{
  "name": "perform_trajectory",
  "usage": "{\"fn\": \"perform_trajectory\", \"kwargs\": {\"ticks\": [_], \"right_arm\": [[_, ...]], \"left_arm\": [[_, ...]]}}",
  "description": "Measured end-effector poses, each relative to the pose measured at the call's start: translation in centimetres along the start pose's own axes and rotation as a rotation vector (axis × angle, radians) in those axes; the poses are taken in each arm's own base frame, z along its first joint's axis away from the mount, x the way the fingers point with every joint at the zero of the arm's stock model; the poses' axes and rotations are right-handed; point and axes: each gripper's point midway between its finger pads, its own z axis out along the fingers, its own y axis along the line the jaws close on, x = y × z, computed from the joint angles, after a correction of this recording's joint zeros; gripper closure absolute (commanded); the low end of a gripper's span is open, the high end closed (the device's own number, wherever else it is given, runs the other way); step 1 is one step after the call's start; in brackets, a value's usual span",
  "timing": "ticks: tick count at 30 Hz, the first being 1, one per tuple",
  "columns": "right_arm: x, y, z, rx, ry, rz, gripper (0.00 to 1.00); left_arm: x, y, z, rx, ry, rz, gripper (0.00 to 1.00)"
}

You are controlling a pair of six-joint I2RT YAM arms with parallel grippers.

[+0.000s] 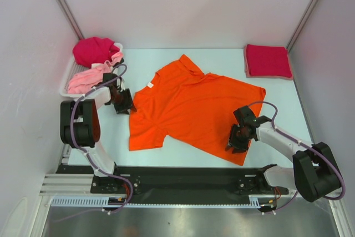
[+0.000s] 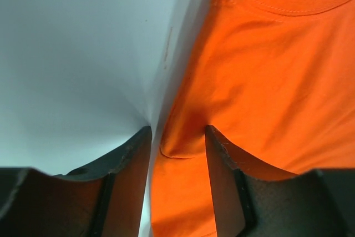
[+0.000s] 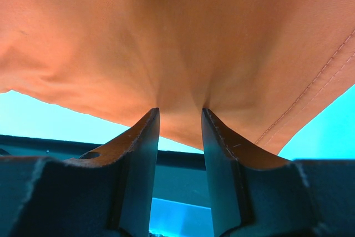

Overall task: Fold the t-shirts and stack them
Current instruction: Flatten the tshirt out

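A bright orange t-shirt [image 1: 188, 104] lies spread flat in the middle of the table. My left gripper [image 1: 123, 104] is down at its left edge. In the left wrist view that gripper [image 2: 177, 131] is open, and the edge of the orange shirt [image 2: 266, 70] makes a small fold between its jaws. My right gripper [image 1: 237, 140] rests on the shirt near the lower right hem. It is also open [image 3: 180, 112], its tips pressed into the orange cloth [image 3: 177, 37] with a ridge of fabric puckered between them. A crimson t-shirt [image 1: 268, 61] lies folded at the back right.
A white tray [image 1: 65, 84] at the left edge holds a magenta shirt [image 1: 95, 50] and a pale pink one [image 1: 87, 77], both crumpled. Grey walls close in both sides of the table. A black rail [image 1: 183, 178] runs along the near edge between the arm bases.
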Motion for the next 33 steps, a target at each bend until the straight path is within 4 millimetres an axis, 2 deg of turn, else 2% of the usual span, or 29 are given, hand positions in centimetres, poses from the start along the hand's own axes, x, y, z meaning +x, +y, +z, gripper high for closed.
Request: {"fn": "perform_trajectory", "kwargs": {"ticks": [3,4,8,11,12,14,18,24,27,29,30,32,33], "right_arm": [[0.0,0.0,0.0,-0.002,0.001,-0.002,0.58],[0.0,0.0,0.0,-0.003,0.001,-0.003,0.59],[0.0,0.0,0.0,-0.003,0.001,-0.004,0.59],[0.0,0.0,0.0,-0.002,0.001,-0.003,0.59],[0.0,0.0,0.0,-0.001,0.002,-0.002,0.60],[0.2,-0.2,0.2,0.011,0.012,0.003,0.62],[0.3,-0.2,0.3,0.020,0.019,0.023,0.63],[0.4,-0.2,0.3,0.030,0.002,0.043,0.62],[0.6,-0.2,0.3,0.023,-0.009,0.054,0.62],[0.7,0.0,0.3,0.022,-0.009,0.058,0.61],[0.8,0.0,0.3,0.021,-0.008,0.058,0.60],[0.7,0.1,0.3,0.020,-0.008,0.058,0.56],[0.8,0.1,0.2,0.018,-0.005,0.058,0.55]], "left_arm": [[-0.1,0.1,0.1,-0.003,-0.009,-0.003,0.54],[-0.1,0.2,0.1,-0.004,-0.013,-0.003,0.62],[-0.1,0.5,0.2,-0.015,-0.031,-0.011,0.71],[0.0,0.8,0.2,-0.025,-0.040,-0.019,0.87],[-0.1,0.8,0.3,-0.030,-0.042,-0.022,0.96],[-0.1,1.0,0.2,-0.045,-0.046,-0.030,1.00],[-0.4,1.8,-0.1,-0.095,-0.068,-0.034,1.00],[-1.1,3.0,-2.1,-0.183,-0.134,-0.028,1.00],[-1.1,3.3,-2.5,-0.201,-0.147,-0.027,0.99],[-0.6,3.7,-2.4,-0.214,-0.138,-0.028,0.92],[-0.2,3.8,-2.3,-0.218,-0.129,-0.029,0.79],[0.3,4.0,-2.3,-0.224,-0.119,-0.027,0.63],[0.4,4.1,-2.5,-0.227,-0.117,-0.025,0.59]]}}
